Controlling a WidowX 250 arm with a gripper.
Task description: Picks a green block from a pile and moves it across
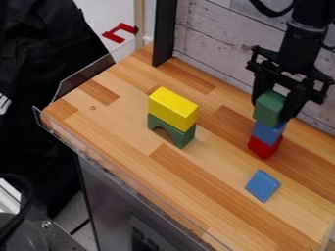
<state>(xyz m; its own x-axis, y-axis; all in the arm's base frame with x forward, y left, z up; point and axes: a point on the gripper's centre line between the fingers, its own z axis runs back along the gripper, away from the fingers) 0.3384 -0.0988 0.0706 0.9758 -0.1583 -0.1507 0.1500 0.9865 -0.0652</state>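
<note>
Arm point(305, 32) cropped at top; green block point(268, 109) partly hidden.

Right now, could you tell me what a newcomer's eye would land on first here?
Probably the bright yellow block lying on top of a green arch near the middle of the wooden counter. Next comes the black gripper at the right, closed around a green block, with a blue block and a red one stacked below it.
</note>
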